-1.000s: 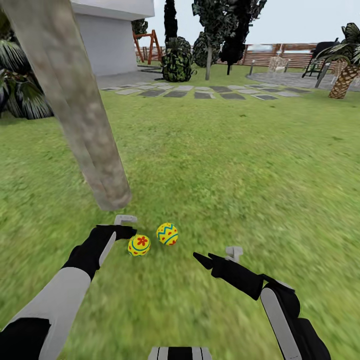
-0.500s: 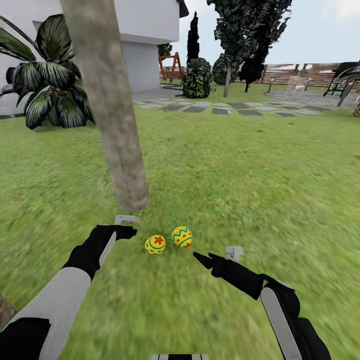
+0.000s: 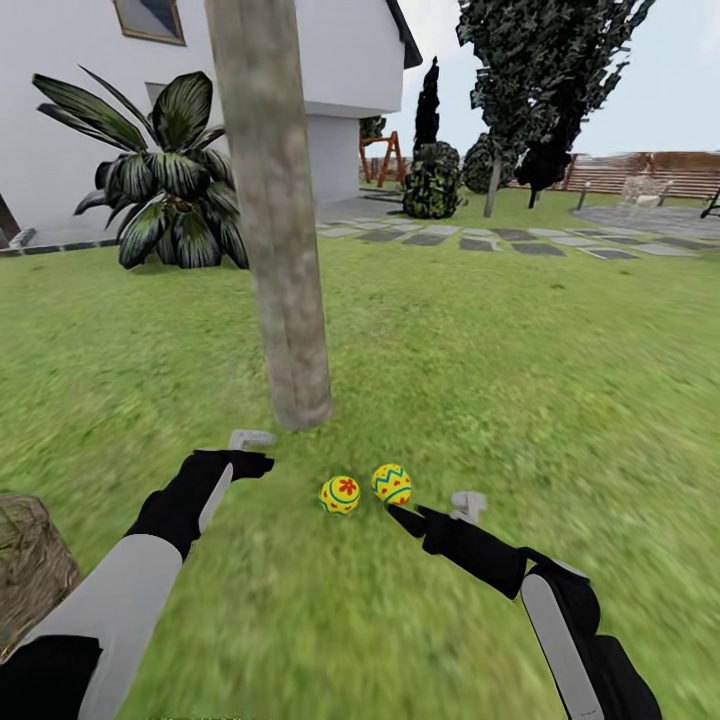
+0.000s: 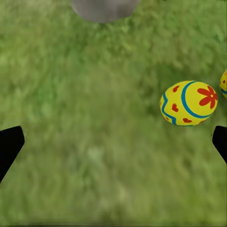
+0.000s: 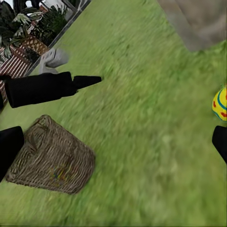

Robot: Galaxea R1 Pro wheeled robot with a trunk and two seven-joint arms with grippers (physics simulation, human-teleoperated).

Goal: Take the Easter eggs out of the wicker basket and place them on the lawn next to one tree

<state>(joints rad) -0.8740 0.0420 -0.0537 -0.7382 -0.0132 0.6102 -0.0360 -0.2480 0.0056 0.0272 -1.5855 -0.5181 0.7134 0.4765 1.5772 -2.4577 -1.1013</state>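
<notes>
1. Head view: two Easter eggs (image 3: 365, 489) lie on the lawn (image 3: 520, 360) near the foot of the tree (image 3: 275, 220), so that much of the task looks done. They sit between the two claws: well to the inner side of the left gripper (image 3: 250, 452), and just ahead of the right gripper (image 3: 435, 510), whose dark fingertip almost touches the nearer egg. The wicker basket (image 3: 30, 565) shows at the picture's left edge, behind and outside the left gripper.

2. Left wrist view: the left gripper's fingers (image 4: 9, 144) stand wide apart over bare grass, holding nothing. The flower-painted egg (image 4: 189, 103) lies beside one fingertip, outside the grasp, and the trunk's base is ahead.

3. Right wrist view: the right gripper's fingers (image 5: 8, 149) are also spread and empty. The basket (image 5: 52, 158) stands upright on the grass beside one finger; its inside cannot be seen, so whether the third egg is in there cannot be told. That egg is probably what remains.
</notes>
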